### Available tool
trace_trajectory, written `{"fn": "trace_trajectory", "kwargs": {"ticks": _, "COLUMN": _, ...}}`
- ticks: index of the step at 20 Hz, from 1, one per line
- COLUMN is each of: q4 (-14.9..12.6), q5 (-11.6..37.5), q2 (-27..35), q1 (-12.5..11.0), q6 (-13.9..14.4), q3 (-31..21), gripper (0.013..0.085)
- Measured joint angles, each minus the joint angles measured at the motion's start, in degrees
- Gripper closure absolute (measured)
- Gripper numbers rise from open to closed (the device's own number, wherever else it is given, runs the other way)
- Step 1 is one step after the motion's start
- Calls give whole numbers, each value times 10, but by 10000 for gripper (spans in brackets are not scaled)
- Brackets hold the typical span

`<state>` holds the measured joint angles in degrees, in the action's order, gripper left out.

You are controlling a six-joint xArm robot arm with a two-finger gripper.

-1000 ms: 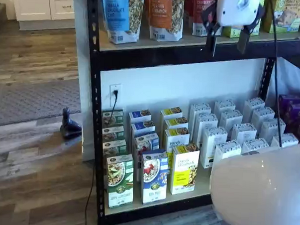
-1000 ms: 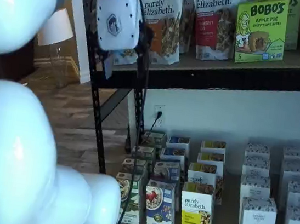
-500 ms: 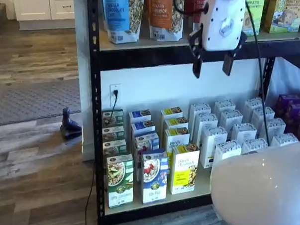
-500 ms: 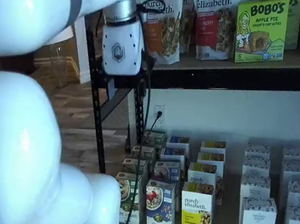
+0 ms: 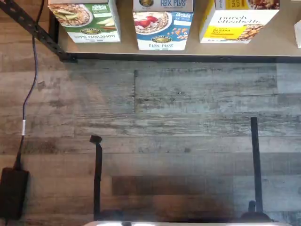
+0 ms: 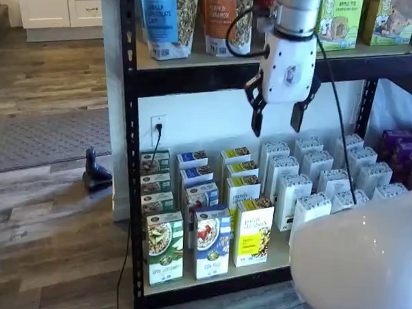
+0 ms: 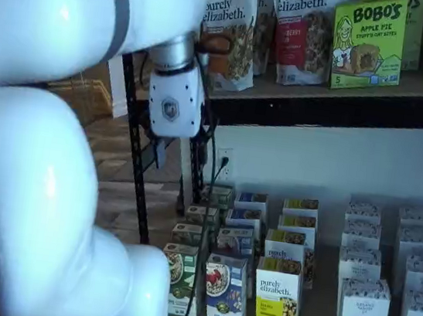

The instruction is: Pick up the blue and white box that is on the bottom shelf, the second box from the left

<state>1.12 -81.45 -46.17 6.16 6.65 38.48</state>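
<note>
You are looking at a gripper with a white body and two black fingers [image 6: 276,118] that hangs in mid-air in front of the rack, level with the dark crossbeam under the upper shelf and well above the boxes below; in a shelf view a clear gap shows between its two fingers, so its jaws stand apart with nothing in them. In a shelf view the same white gripper body [image 7: 174,105] shows side-on beside the black upright, and there you cannot read the fingers. Your target, the tall blue and white cardboard cereal box with a bowl of red berries on its front [image 6: 212,241], stands upright at the front edge of the pale tan bottom shelf with its black metal rail [image 6: 207,281]; it shows in both shelf views and in the wrist view [image 5: 162,24]. It is flanked closely by a green-and-white cereal box [image 6: 164,247] on one side and a yellow-and-white box [image 6: 254,231] on the other, with more rows of matching boxes lined up behind all three. The gripper is not touching the blue and white box and sits well apart from it, higher up and out in front of the shelf, over the floor. In the wrist view you see mostly grey-brown wood-plank floor [image 5: 178,127] in front of the rack, with the three front boxes standing along the shelf's edge and a dark cable [image 5: 29,84] running down to a black power brick [image 5: 12,193] on the floor. The upper shelf holds granola pouches [image 6: 166,19].
</note>
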Motion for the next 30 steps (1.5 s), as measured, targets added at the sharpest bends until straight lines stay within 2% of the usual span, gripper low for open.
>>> {"fn": "trace_trajectory", "kwargs": {"ticks": 10, "q4": -17, "q5": 121, "q2": 42, "q1": 38, "q6": 42, "q3": -71, "gripper": 130}}
{"fn": "trace_trajectory", "kwargs": {"ticks": 17, "q4": -12, "q5": 186, "q2": 87, "q1": 49, "q6": 52, "q3": -97, "gripper": 130}}
{"fn": "trace_trajectory", "kwargs": {"ticks": 30, "q4": -34, "q5": 324, "q2": 161, "q1": 53, "q6": 70, "q3": -142, "gripper": 130}}
